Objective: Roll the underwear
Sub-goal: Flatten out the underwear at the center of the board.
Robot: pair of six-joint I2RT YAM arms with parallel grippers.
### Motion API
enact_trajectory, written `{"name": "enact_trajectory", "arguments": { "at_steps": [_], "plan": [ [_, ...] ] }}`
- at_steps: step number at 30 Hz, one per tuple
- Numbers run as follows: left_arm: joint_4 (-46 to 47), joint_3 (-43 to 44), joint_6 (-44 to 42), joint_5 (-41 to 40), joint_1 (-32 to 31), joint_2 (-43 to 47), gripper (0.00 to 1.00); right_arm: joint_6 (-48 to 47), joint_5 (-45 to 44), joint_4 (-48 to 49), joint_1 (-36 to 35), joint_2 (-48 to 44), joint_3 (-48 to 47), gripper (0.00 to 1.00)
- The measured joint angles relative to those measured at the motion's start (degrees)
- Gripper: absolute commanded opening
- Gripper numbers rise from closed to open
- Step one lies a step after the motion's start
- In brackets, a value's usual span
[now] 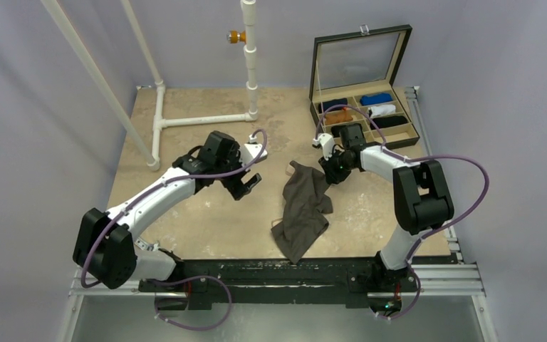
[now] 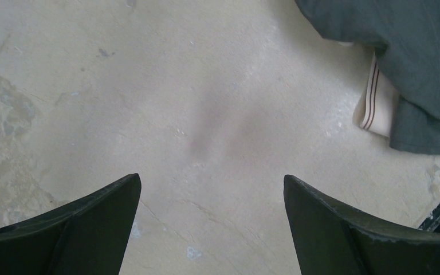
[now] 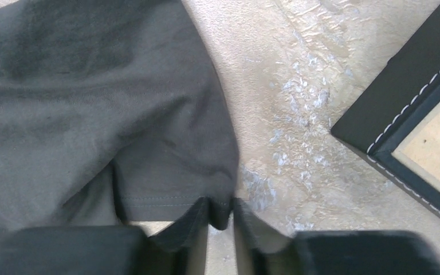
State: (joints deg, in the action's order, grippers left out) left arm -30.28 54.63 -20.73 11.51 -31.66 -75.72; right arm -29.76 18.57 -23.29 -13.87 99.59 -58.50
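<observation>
The underwear (image 1: 305,206) lies spread and crumpled on the table's middle, dark grey-brown, running from far to near. Its pale tan waistband edge (image 1: 289,169) peeks out at the far left corner and shows striped in the left wrist view (image 2: 372,109). My right gripper (image 1: 331,171) is at the garment's far right corner. In the right wrist view its jaws (image 3: 220,206) pinch the stitched hem corner of the underwear (image 3: 91,103). My left gripper (image 1: 248,187) hovers open left of the garment, over bare table (image 2: 212,177), with the underwear (image 2: 429,69) at the upper right.
An open black case (image 1: 362,107) with rolled garments in its compartments stands at the far right, its corner (image 3: 401,109) close to my right gripper. A white pipe frame (image 1: 199,120) occupies the far left of the table.
</observation>
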Motion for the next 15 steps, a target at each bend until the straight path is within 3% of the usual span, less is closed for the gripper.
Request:
{"name": "enact_trajectory", "arguments": {
  "at_steps": [1, 4, 10, 15],
  "plan": [
    [0.81, 0.59, 0.55, 0.13, 0.61, -0.57, 0.94, 0.13, -0.07, 0.11, 0.0, 0.17, -0.17, 0.07],
    [3.13, 3.32, 3.02, 1.33, 2.67, -3.43, 0.95, 0.66, -0.15, 0.02, 0.0, 0.42, -0.63, 0.0],
    [5.38, 16.83, 9.4, 5.53, 5.01, -18.12, 0.93, 0.83, -4.52, -1.99, -0.09, -2.78, -0.68, 0.0],
    [5.22, 29.18, 13.42, 9.42, 4.79, -31.5, 0.9, 0.35, -7.85, -5.79, -0.07, -10.78, -2.1, 0.0]
  ]
}}
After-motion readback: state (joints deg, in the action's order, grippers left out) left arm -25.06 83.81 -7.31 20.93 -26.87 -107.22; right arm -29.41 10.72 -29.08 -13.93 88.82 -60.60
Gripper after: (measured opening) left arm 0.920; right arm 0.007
